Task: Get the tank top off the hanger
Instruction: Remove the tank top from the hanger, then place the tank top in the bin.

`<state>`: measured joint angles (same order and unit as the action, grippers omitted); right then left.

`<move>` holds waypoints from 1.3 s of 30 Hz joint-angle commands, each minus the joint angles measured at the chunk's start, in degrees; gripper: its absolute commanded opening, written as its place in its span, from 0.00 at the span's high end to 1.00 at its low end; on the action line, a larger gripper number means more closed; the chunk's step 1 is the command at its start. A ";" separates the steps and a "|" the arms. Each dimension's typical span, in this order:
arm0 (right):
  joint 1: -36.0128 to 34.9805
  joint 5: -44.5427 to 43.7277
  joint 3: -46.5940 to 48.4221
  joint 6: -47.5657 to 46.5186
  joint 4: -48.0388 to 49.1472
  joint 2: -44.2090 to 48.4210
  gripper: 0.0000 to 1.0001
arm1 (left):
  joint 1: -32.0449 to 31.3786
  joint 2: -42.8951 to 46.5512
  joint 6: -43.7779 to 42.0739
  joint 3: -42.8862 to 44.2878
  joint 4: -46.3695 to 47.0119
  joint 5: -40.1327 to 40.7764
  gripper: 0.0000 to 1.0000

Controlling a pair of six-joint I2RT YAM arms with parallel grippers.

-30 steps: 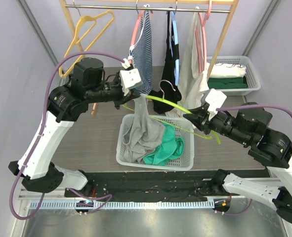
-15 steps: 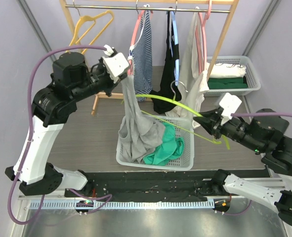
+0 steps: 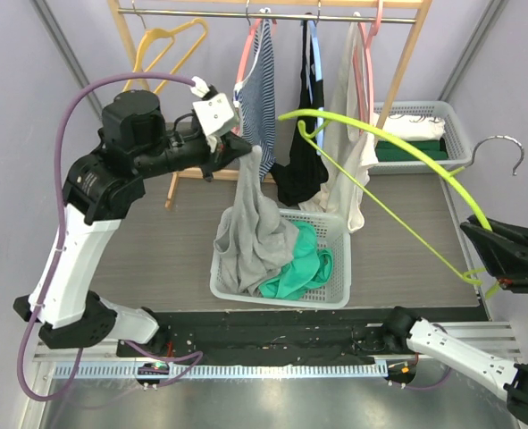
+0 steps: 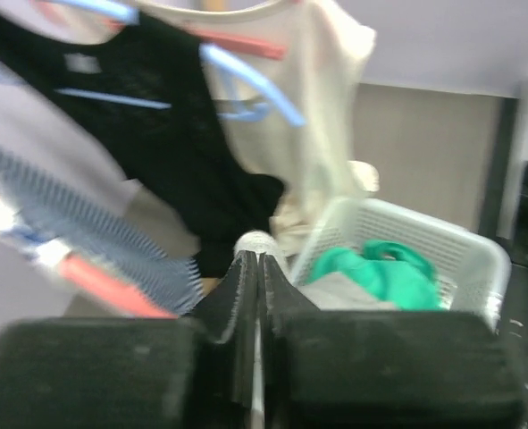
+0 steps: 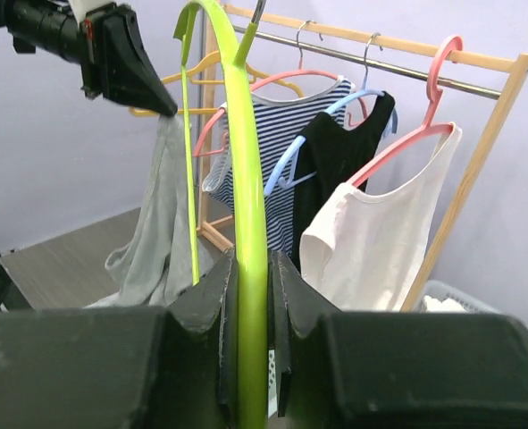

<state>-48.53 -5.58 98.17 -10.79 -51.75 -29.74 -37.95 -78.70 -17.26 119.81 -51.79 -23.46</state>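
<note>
The grey tank top (image 3: 248,223) hangs by one strap from my left gripper (image 3: 248,154), which is shut on it; its lower part lies bunched in the white basket (image 3: 335,295). In the left wrist view a small bit of pale cloth (image 4: 256,243) shows at the shut fingertips of the left gripper (image 4: 257,264). My right gripper (image 3: 474,231) is shut on the lime green hanger (image 3: 398,143), held high at the right and clear of the tank top. In the right wrist view the hanger (image 5: 246,179) runs up between the right gripper's (image 5: 250,268) jaws, with the tank top (image 5: 161,232) off to the left.
A wooden rack (image 3: 406,54) at the back holds a striped top (image 3: 262,98), a black top (image 3: 306,134), a cream top (image 3: 348,116) and a bare yellow hanger (image 3: 161,49). A green garment (image 3: 304,264) lies in the basket. A second basket (image 3: 456,134) stands at the back right.
My right arm has swung the green hanger up and far to the right, out of the tank top. The left gripper kept its hold on the strap and shifted slightly up.
</note>
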 commanded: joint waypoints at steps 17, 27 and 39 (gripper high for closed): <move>-0.07 4.78 -6.32 -3.10 4.81 -14.91 0.99 | -2.57 2.75 -12.71 13.44 -11.84 -6.25 0.00; -0.07 25.97 -3.69 -9.51 0.24 -21.15 0.99 | -0.81 5.65 -16.85 6.06 -21.08 -18.37 0.00; -0.07 24.83 -3.34 -11.18 2.97 -20.19 0.99 | -0.63 6.27 -12.54 -5.20 -19.14 -17.67 0.05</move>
<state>-48.53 19.07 92.27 -20.93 -54.02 -51.40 -38.92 -74.15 -31.42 114.26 -71.53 -40.10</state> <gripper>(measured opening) 0.197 0.963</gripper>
